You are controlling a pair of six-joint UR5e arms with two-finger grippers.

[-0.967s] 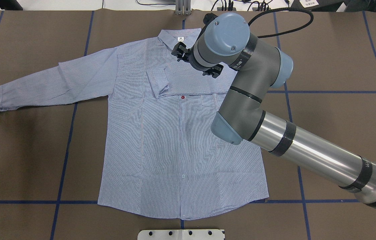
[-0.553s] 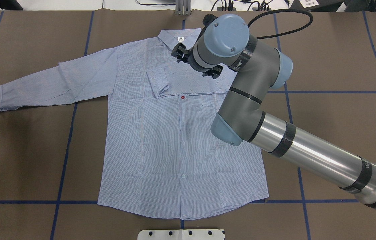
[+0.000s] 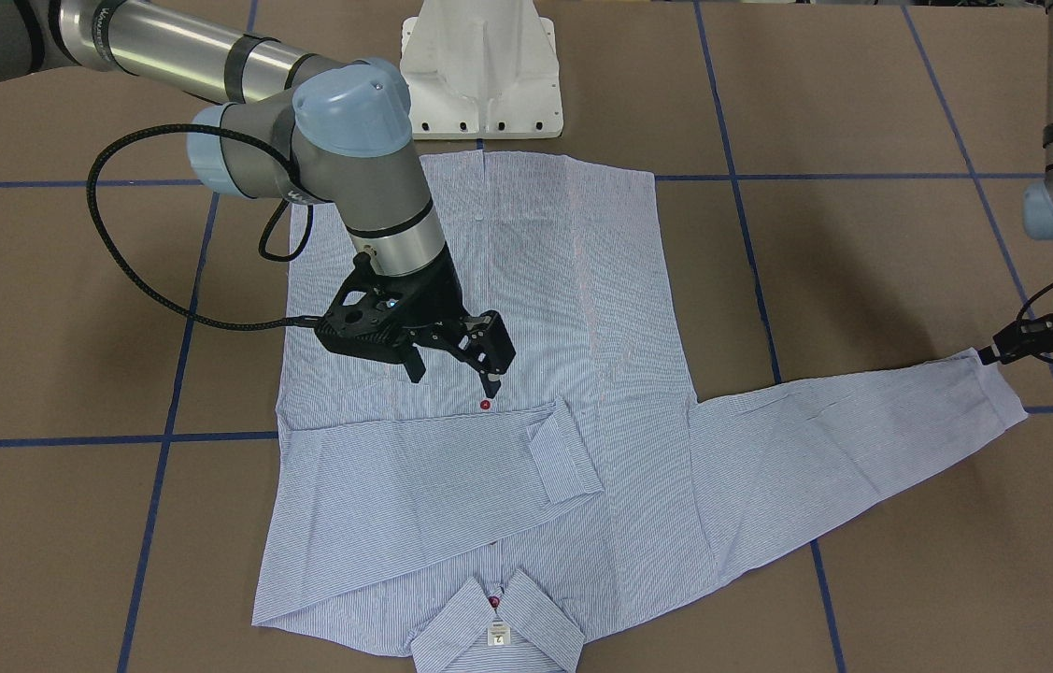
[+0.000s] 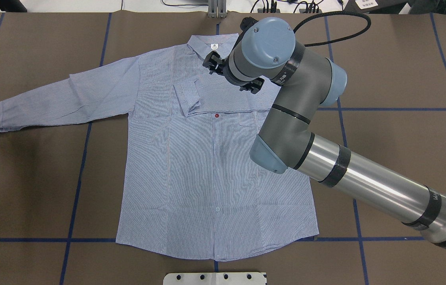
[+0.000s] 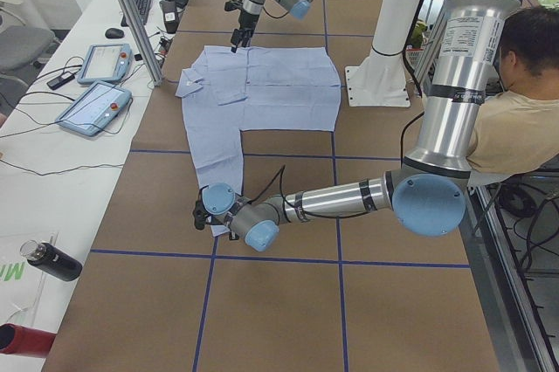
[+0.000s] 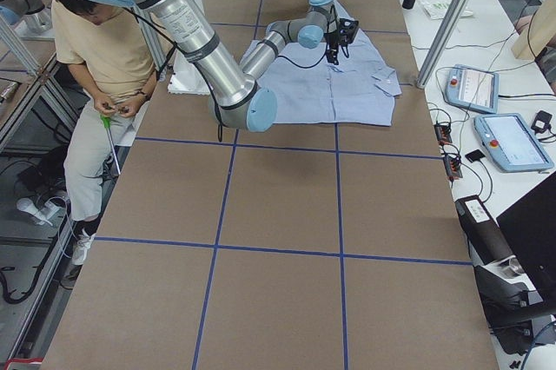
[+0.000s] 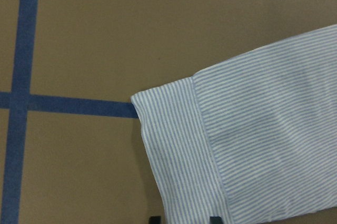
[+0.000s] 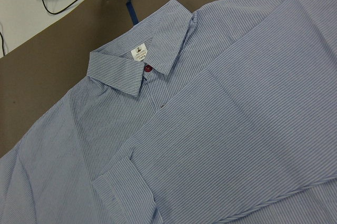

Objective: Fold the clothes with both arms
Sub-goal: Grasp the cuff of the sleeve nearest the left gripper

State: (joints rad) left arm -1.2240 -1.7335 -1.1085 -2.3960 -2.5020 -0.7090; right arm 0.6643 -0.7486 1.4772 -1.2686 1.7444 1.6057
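The light blue striped shirt [image 4: 207, 178] lies flat and face up, collar [image 8: 142, 61] at the far edge of the table. One sleeve [image 3: 414, 467] is folded across the chest. The other sleeve [image 4: 60, 99] stretches out toward the robot's left. My right gripper [image 3: 454, 374] is open and empty, hovering over the chest just above the folded sleeve; in the overhead view the wrist hides most of it. My left gripper [image 3: 993, 355] sits at the outstretched cuff [image 7: 179, 150]. Its two fingertips [image 7: 213, 219] show apart at either side of the cuff's edge.
The white pedestal base [image 3: 481, 75] stands at the near edge by the shirt hem. Blue tape lines [image 4: 76, 178] cross the brown table. A person [image 5: 524, 110] sits behind the robot. Control tablets [image 5: 96, 101] and a bottle [image 5: 48, 258] lie on the far side table.
The left gripper shifted slightly outward along the cuff's end, then back. The right arm and the shirt have barely moved.
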